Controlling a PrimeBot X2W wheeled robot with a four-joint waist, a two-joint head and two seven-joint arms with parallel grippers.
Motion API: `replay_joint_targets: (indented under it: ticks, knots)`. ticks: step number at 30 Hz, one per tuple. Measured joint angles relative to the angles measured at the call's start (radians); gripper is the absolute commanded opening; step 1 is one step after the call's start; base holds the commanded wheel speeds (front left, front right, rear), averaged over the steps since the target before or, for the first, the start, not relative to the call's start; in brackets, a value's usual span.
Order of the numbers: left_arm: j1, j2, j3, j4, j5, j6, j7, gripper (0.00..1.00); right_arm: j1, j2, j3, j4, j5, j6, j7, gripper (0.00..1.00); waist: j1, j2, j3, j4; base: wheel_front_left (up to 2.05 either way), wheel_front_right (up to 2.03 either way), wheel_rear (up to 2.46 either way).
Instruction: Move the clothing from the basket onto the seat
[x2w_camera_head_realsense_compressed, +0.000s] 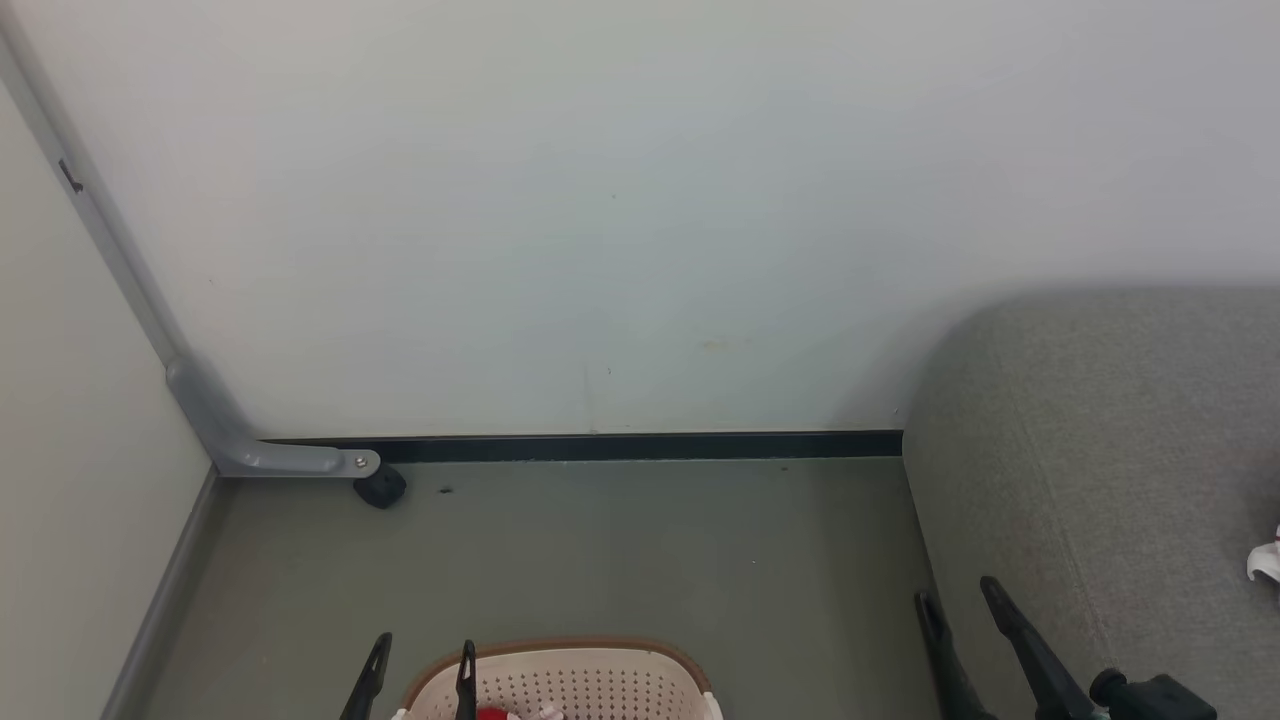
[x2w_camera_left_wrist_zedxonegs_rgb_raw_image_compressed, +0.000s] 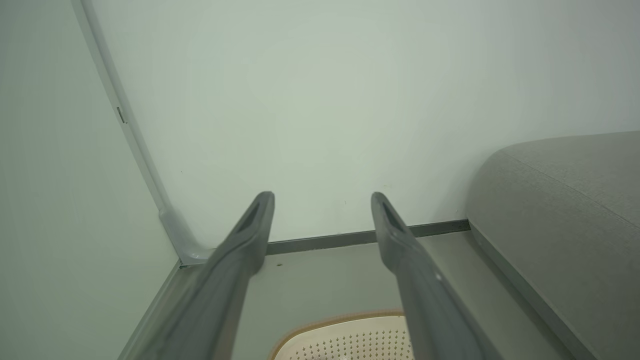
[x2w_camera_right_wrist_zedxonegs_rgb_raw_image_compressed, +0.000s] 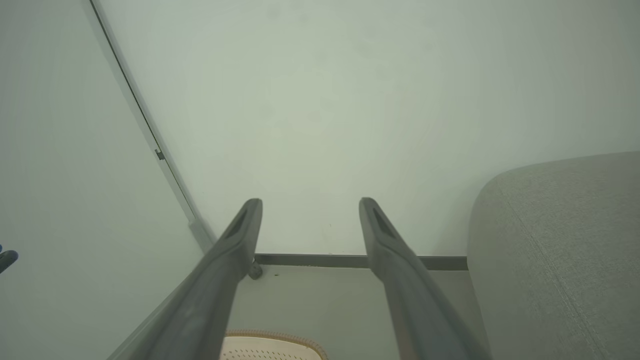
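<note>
Long dark fingers came first in both wrist views. The left gripper (x2w_camera_head_realsense_compressed: 426, 645) hung with its fingers spread well apart and held nothing, poised over the basket (x2w_camera_head_realsense_compressed: 560, 648) at its left rim. The right gripper (x2w_camera_head_realsense_compressed: 956, 592) was just as open and just as empty, at the near edge of the seat (x2w_camera_head_realsense_compressed: 1100, 450). The basket sat on the floor (x2w_camera_head_realsense_compressed: 650, 560) with a strip of bare floor between it and the seat. The clothing (x2w_camera_head_realsense_compressed: 495, 713) lay inside it, showing as a sliver of red at the bottom of the head view. A small white scrap (x2w_camera_head_realsense_compressed: 1265, 560) lay on the seat, too cropped to identify.

The main risk seemed to be the poor view. With most of the basket cut off, a downward reach could strike the rim or tip the light basket. A pinch on a single fold might slip or drag a second garment along. Trailing cloth might also snag on the rim and drop onto the floor short of the seat.
</note>
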Motion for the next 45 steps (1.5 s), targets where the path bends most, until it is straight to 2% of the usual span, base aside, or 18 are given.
replay_joint_targets:
  ticks: [10,34,45]
  knots:
    - [0.014,-0.007,0.046,0.028,0.000,0.007,0.000,1.00,0.054,0.016,-0.029,0.042,-0.026,-0.034,0.000,1.00,0.0000,0.0000,0.000,0.005,0.00,0.00,0.00]
    - [0.016,-0.012,0.053,0.057,-0.001,0.007,0.000,1.00,0.053,0.027,-0.047,0.060,-0.075,-0.032,0.000,1.00,0.0001,0.0000,0.010,-0.010,0.00,0.00,0.00]
    - [0.016,-0.013,0.028,0.057,-0.016,0.007,0.000,1.00,0.052,0.033,-0.057,0.065,-0.078,-0.027,0.000,1.00,0.0001,0.0000,0.012,-0.011,0.00,0.00,0.00]
